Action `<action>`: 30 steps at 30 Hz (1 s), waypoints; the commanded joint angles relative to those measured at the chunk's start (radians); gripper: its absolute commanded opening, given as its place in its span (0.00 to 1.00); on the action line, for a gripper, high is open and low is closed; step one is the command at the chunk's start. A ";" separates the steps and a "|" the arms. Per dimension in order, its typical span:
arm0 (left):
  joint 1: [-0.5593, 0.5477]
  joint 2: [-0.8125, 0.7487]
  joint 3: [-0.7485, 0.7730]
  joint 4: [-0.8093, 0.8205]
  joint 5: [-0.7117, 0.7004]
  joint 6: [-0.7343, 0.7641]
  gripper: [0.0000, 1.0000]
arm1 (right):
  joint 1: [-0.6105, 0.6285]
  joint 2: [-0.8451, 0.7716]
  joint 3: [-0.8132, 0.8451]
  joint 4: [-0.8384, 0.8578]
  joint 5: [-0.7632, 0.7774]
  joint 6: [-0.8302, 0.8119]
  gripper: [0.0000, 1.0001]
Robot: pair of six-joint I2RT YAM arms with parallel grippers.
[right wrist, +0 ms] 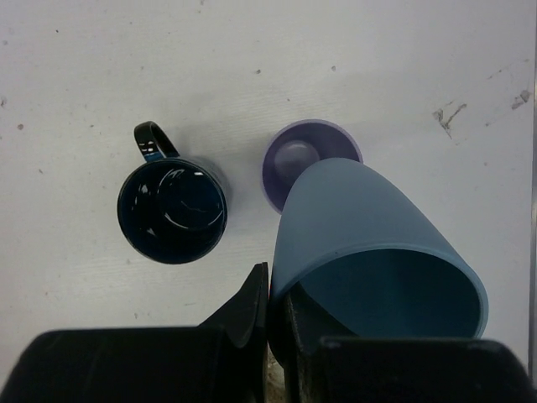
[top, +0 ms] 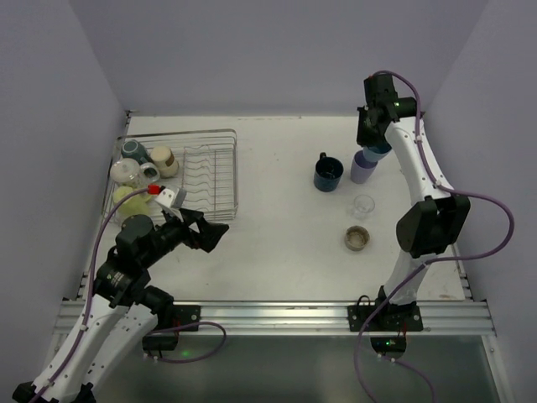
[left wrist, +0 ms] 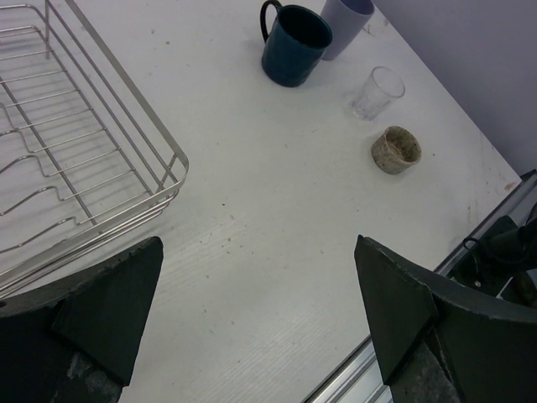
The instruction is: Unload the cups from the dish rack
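- The table (top: 277,252) lies under both my grippers.
- The rack (top: 210,172) sits just ahead and to the left of my left gripper (top: 205,231). In the left wrist view its near corner (left wrist: 164,180) is close to my left finger.
- My left gripper (left wrist: 256,311) hangs over bare table with its fingers spread wide and nothing between them.
- My right gripper (right wrist: 270,294) is closed tight, pinching the rim of the blue cup (right wrist: 369,243), which hangs tilted below it.
- Five cups (top: 138,172) crowd the rack's end, far left of my left gripper.
- The navy mug (right wrist: 172,210) stands upright, down and left of my right gripper.
- The lavender cup (right wrist: 294,155) stands directly under the blue cup's base. I cannot tell whether they touch.
- The glass (left wrist: 377,92) and the speckled cup (left wrist: 396,149) stand ahead and right of my left gripper, well apart from it.
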 commanded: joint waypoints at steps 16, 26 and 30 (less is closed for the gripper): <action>-0.005 0.011 -0.001 -0.006 -0.016 0.020 1.00 | -0.029 0.131 0.116 -0.035 -0.102 -0.063 0.00; -0.004 0.021 0.001 -0.007 -0.019 0.019 1.00 | -0.038 0.173 0.095 -0.034 -0.113 -0.060 0.00; -0.002 0.026 0.001 -0.012 -0.029 0.017 1.00 | -0.045 0.182 0.072 -0.011 -0.113 -0.060 0.00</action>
